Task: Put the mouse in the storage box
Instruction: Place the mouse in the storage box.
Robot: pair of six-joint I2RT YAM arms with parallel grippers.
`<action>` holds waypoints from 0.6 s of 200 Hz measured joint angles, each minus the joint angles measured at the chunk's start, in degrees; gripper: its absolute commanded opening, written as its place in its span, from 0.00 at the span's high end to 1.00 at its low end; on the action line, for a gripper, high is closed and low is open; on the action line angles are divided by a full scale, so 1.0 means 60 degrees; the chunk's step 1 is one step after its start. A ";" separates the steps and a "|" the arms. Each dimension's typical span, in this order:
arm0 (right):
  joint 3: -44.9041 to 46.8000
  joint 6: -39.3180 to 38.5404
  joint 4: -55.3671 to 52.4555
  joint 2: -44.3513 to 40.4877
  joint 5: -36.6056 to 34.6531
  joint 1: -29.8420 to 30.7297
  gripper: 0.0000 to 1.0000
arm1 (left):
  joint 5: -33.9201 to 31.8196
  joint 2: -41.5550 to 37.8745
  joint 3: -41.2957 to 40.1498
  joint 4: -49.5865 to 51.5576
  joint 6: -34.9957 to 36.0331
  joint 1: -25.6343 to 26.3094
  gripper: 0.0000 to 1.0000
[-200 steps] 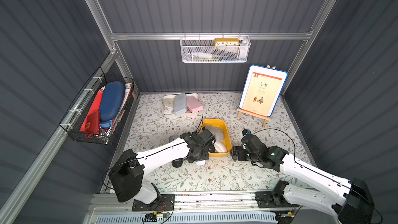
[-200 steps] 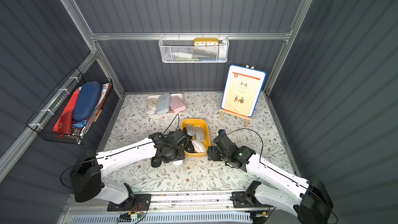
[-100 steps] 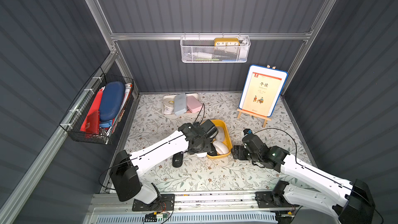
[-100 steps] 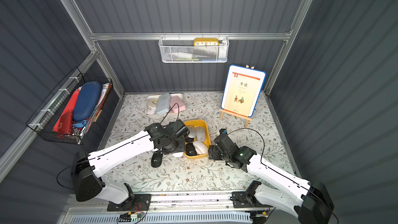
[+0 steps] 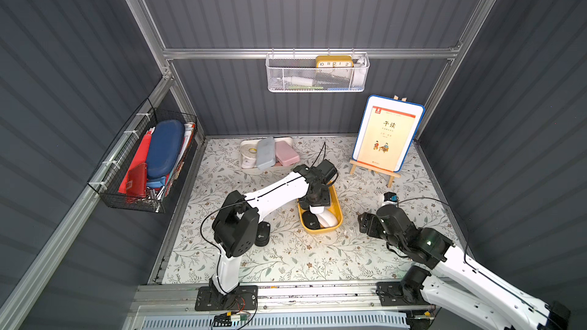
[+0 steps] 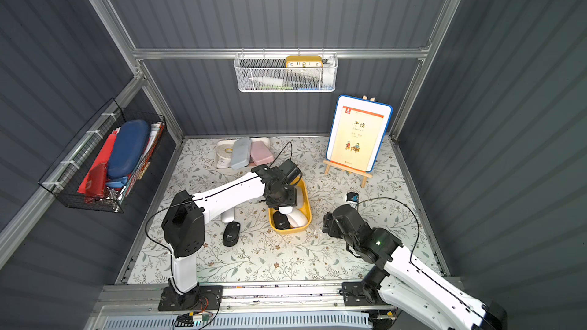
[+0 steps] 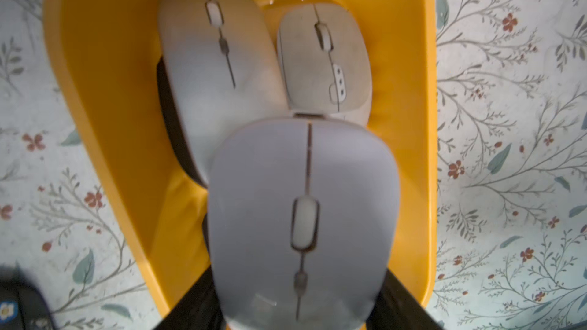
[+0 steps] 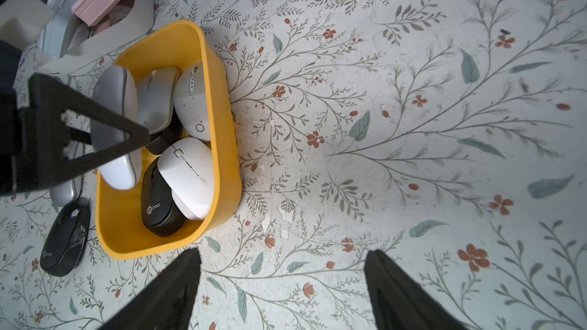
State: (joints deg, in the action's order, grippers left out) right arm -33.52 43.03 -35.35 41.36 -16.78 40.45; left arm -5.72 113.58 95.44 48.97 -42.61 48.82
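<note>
The storage box [image 5: 339, 217] [image 6: 307, 214] is a shallow yellow bin on the flowered mat, and several mice lie in it. My left gripper [image 5: 316, 200] [image 7: 298, 300] hangs over the middle of the box, starting to open on a pale grey mouse [image 7: 301, 217] [image 8: 119, 173] still between its fingers above the mice inside. A black mouse [image 8: 158, 204] and a white mouse [image 8: 187, 176] fill the box's near end. To the right of the box my right gripper [image 5: 365, 226] [image 8: 285, 252] stands open over bare mat, with nothing between its fingers.
On the mat left of the box lie a black mouse [image 6: 231, 233] [image 8: 65, 239] and a silver one [image 6: 227, 215]. A white tray [image 5: 251, 169] with cases sits behind. A book on a wooden easel [image 5: 386, 134] stands back right. Wire baskets [image 5: 143, 160] [image 5: 317, 74] hang on the walls.
My left gripper has swung from the box's left front over the box, carrying the grey mouse. The right arm has drawn away to the right of the box.
</note>
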 measured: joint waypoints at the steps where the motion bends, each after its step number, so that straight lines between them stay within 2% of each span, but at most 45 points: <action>1: 0.0007 0.0004 0.0000 -0.0007 0.0004 0.0000 0.15 | 0.0004 0.0047 0.0073 -0.0004 0.0022 -0.0025 0.34; 56: 0.0364 0.0175 0.0084 0.0066 0.0310 -0.0004 0.15 | 0.0463 0.1483 0.2167 -0.0244 0.0579 -0.0215 0.32; 120: 0.0401 0.0135 0.0590 0.0499 0.0856 0.0000 0.15 | 0.0393 0.1654 0.1847 -0.0135 0.0579 -0.0186 0.31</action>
State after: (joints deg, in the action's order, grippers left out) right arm -31.11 43.83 -31.81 44.36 -11.64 40.45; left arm -3.36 123.50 106.52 48.16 -39.13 47.70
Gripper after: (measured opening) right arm 0.852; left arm 0.679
